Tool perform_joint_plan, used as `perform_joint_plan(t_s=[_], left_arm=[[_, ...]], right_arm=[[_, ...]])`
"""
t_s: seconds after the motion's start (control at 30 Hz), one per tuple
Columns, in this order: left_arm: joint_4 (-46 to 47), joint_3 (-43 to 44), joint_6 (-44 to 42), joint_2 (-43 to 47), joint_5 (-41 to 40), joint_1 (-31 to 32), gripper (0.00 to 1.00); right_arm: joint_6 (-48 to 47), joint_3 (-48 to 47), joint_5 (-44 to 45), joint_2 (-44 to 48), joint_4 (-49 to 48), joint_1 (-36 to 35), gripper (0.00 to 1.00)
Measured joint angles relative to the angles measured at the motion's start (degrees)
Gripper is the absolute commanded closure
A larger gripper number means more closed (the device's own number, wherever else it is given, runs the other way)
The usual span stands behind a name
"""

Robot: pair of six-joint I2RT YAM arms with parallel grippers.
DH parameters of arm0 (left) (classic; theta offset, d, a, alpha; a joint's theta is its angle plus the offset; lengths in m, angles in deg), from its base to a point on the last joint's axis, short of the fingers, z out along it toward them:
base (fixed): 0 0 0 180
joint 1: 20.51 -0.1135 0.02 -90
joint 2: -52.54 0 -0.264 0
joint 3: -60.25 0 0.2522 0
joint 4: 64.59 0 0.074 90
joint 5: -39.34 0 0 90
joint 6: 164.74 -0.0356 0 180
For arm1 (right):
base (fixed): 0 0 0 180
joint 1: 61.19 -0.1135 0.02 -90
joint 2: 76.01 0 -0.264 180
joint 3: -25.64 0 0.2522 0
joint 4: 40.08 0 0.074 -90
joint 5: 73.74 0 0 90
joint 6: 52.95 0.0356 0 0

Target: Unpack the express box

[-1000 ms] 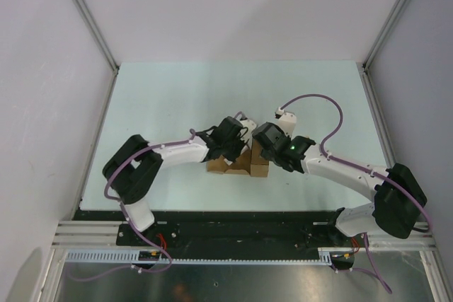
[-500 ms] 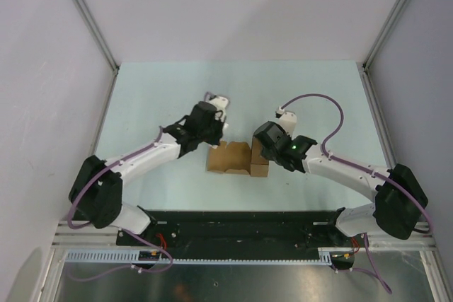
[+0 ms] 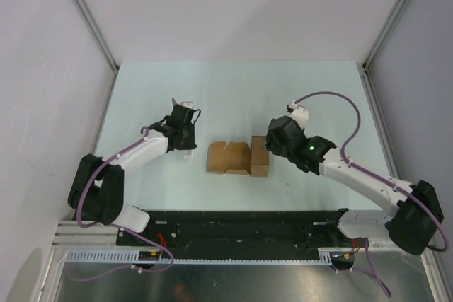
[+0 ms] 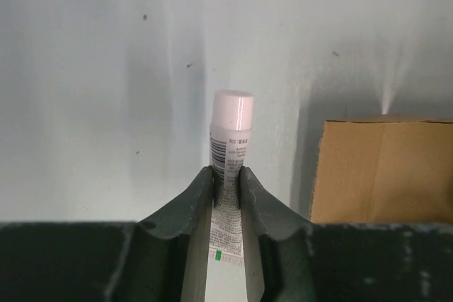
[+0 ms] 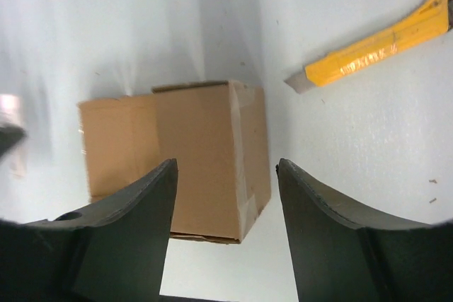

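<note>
The express box (image 3: 259, 160) is a small brown cardboard box at the table's middle, its flaps (image 3: 228, 158) spread flat to the left. My left gripper (image 3: 187, 149) is left of the box and apart from it. It is shut on a white tube with a pink cap (image 4: 232, 132), held just above the table; the box edge (image 4: 382, 171) shows at the right of that view. My right gripper (image 5: 226, 167) is open and empty, hovering over the box's right side (image 5: 191, 153).
A slim yellow utility knife (image 5: 382, 39) lies on the table just beyond the box in the right wrist view; the right arm (image 3: 311, 153) hides it from above. Metal frame posts stand at the table's far corners.
My left arm has pulled out of the box and swung left, carrying the white tube. My right gripper has risen slightly at the right of the box.
</note>
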Motion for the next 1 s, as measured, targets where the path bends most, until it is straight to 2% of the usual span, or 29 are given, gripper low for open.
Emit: perform_joint_plan(t_s=[0.3, 0.4, 0.5, 0.53, 0.6, 0.7, 0.83, 1.0], left_arm=[[-4.0, 0.1, 2.2, -6.0, -1.6, -0.1, 0.70], [-4.9, 0.5, 2.7, -7.5, -1.9, -0.2, 0.66], [-5.9, 0.9, 3.1, -7.6, -2.4, -0.2, 0.54], [-6.2, 1.2, 3.1, -7.6, -2.5, -0.2, 0.47], [-6.6, 2.0, 3.0, -7.4, -2.8, -0.2, 0.42], [-7.3, 3.3, 2.8, -5.1, -2.9, -0.2, 0.29], [-8.1, 6.1, 2.5, 0.7, -2.9, -0.2, 0.17], [-8.2, 9.6, 1.7, 7.4, -2.9, -0.2, 0.09]], right_arm=[[-1.2, 0.0, -2.7, 10.5, -2.3, 6.3, 0.35], [-1.3, 0.0, -3.2, 12.6, -2.3, 7.6, 0.34], [-1.4, 0.0, -3.7, 13.7, -2.2, 8.4, 0.33], [-1.6, 0.0, -3.7, 13.8, -2.1, 8.5, 0.32], [-2.3, 0.0, -3.9, 13.8, -1.9, 8.7, 0.32], [-3.4, 0.0, -4.2, 13.8, -1.2, 8.7, 0.31], [-5.3, 0.0, -5.2, 12.7, -1.1, 8.7, 0.30], [-7.2, 0.0, -5.3, 9.2, -0.8, 7.5, 0.27]])
